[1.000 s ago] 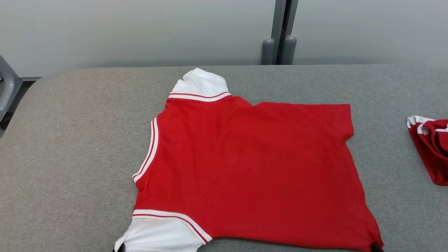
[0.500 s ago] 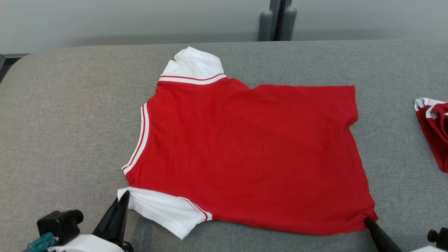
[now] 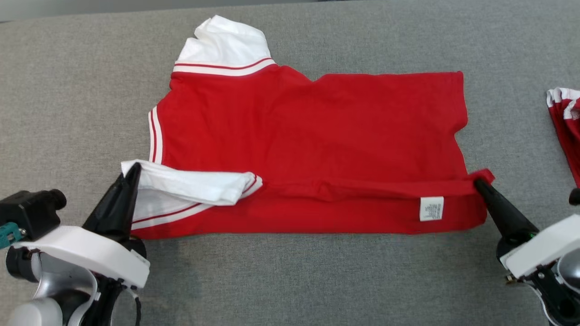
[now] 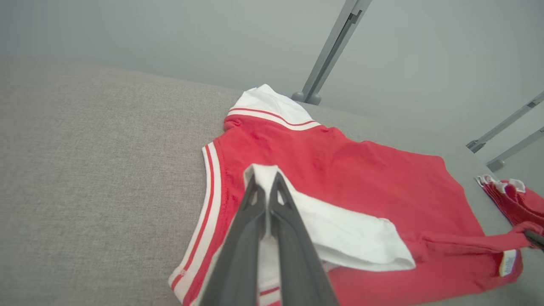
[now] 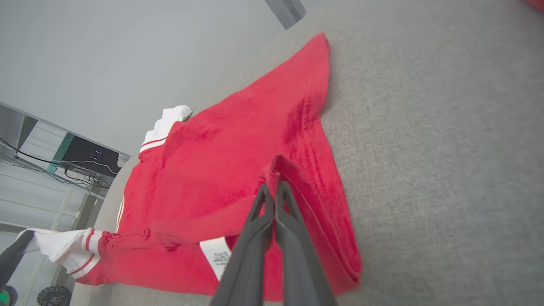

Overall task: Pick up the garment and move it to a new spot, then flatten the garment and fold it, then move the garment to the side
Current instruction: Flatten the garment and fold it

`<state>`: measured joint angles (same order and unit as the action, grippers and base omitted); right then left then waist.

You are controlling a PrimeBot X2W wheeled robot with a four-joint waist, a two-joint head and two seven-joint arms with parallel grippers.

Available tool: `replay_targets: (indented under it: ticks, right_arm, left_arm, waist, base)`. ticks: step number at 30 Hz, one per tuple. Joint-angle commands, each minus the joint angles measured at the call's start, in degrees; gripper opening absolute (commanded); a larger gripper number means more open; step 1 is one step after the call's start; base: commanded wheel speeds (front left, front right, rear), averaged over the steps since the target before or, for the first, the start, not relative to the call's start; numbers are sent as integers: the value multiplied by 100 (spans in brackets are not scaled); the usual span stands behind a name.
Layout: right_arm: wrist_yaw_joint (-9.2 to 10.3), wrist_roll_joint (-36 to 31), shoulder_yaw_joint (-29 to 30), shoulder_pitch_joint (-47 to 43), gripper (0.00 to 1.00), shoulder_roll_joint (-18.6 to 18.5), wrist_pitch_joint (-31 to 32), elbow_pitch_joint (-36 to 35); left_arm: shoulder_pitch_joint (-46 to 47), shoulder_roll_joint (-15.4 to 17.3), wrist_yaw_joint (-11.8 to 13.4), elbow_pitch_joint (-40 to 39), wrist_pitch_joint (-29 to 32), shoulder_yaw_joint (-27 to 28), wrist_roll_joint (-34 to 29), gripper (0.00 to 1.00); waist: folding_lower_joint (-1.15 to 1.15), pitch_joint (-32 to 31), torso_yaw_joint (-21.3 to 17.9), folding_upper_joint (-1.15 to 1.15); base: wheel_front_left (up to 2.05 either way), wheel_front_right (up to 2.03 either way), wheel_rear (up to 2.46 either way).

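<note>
The left gripper (image 3: 132, 168) is clamped on the tip of the white sleeve (image 3: 195, 183). The right gripper (image 3: 478, 183) is pinched tight on the red hem corner (image 3: 485, 174). The raised near edge runs between the 2 sets of fingertips, so the long axis of the garment (image 3: 308, 127) lies crosswise, gripper to gripper. The rest lies flat on the grey surface (image 3: 68, 90) beyond the fingertips. I judge the fold goes straight ahead of both.

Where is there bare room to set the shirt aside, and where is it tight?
Widest bare patch: grey surface left of the red shirt. A bare strip runs in front of it, between the left gripper and right gripper. Crowded right, by the second red garment.
</note>
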<state>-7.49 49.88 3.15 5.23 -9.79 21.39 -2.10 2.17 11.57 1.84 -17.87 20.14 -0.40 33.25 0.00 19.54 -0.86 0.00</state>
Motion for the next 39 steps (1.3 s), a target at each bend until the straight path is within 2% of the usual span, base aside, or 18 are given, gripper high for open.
replay_targets:
  ticks: [1,6,10,11,12,13,15,16,17,23,29,34,39]
  right_arm:
    - [-1,-124,23,262,0,34,112,-1]
    - [-1,-340,9,695,0,168,297,212]
    - [-1,-482,63,694,0,213,260,357]
    - [-1,-490,95,657,0,262,214,405]
    - [-2,-490,107,605,0,293,190,429]
    - [-1,-487,122,564,0,319,145,458]
    - [-2,-408,109,506,3,371,44,478]
    - [-1,-406,88,465,40,384,-11,477]
    - [-2,-408,47,417,100,401,-84,456]
    - [-1,-732,-199,242,100,246,-1159,142]
    - [-1,-1428,-390,217,100,-40,-2355,-31]
    - [-1,-2109,-422,202,100,-222,-3009,35]
    - [-1,-2689,-419,28,100,-237,-3262,177]
  left_arm:
    - [261,8,-7,103,-34,29,-22,0]
    - [671,-61,-87,570,-164,-11,69,0]
    - [802,-93,-185,899,-322,-68,58,0]
    - [814,-120,-209,1002,-384,-100,65,18]
    - [819,-142,-246,1097,-452,-119,49,74]
    - [813,-169,-274,1173,-528,-139,34,100]
    - [755,-214,-318,1297,-733,-142,-7,100]
    - [721,-236,-333,1340,-867,-137,-45,100]
    - [684,-210,-316,1363,-1027,-132,-172,100]
    - [518,-443,-108,1402,-2081,-113,-595,100]
    - [400,-578,149,1362,-2928,-95,-966,100]
    - [250,-571,305,1394,-3163,-100,-1180,100]
    - [36,-461,439,1456,-3145,-246,-1497,100]
  waist:
    - [0,209,-43,0]
    - [0,407,-12,0]
    - [0,436,6,0]
    - [0,436,9,0]
    - [0,418,8,0]
    - [0,397,4,0]
    - [0,347,-13,0]
    - [0,323,-17,0]
    - [0,297,-24,0]
    - [0,114,0,0]
    - [0,-120,12,0]
    - [0,-355,-11,0]
    - [0,-523,-53,0]
  base:
    - [0,0,0]
    - [0,0,0]
    - [0,0,0]
    - [0,0,0]
    - [0,0,0]
    - [0,0,0]
    - [0,0,0]
    - [0,0,0]
    - [0,0,0]
    - [0,0,0]
    - [0,0,0]
    - [0,0,0]
    - [0,0,0]
